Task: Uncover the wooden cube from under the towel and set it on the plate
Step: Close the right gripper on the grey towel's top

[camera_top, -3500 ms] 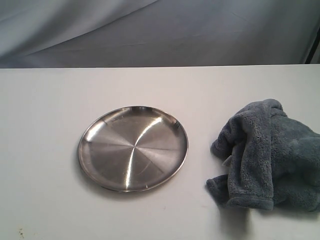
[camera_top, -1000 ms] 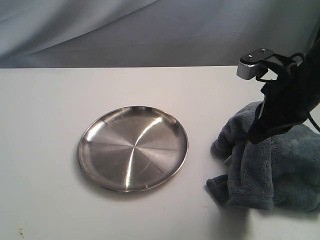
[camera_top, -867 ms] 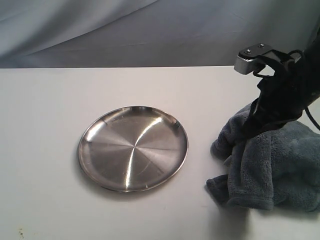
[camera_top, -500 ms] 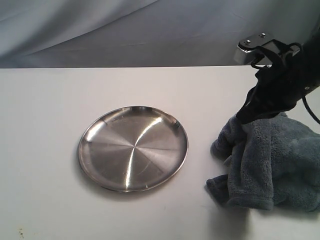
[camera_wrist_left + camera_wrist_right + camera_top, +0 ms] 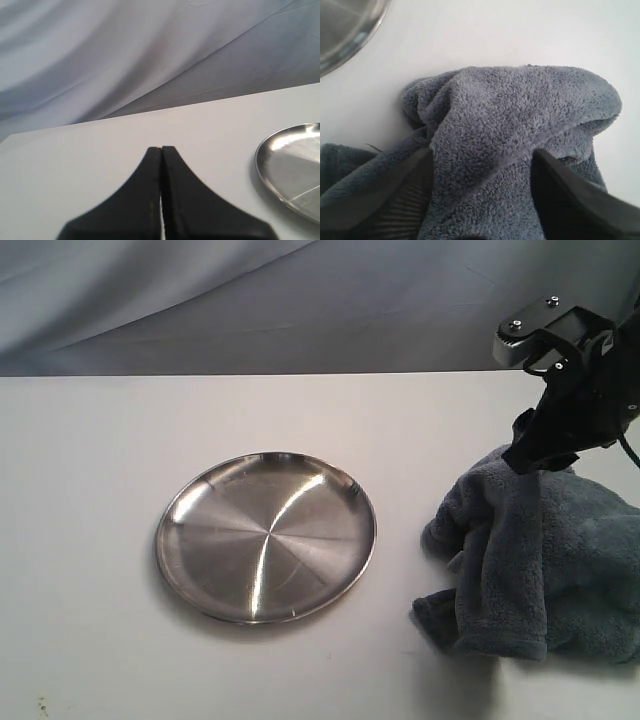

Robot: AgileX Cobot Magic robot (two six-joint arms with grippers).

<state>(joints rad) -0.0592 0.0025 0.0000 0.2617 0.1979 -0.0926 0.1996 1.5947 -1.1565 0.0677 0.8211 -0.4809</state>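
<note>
Straddling towel | right hand spread | towel's underside hidden

My right arm comes in from the right edge with the wrist tipped steeply down. The right gripper has its jaws spread apart. My left gripper points forward with its fingers pressed flat together.

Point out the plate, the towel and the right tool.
plate (image 5: 266, 537), exterior view, its bare centre.
towel (image 5: 540, 560), exterior view, middle of the heap.
right tool (image 5: 481, 151), right wrist view, midway between its fingertips.
</note>
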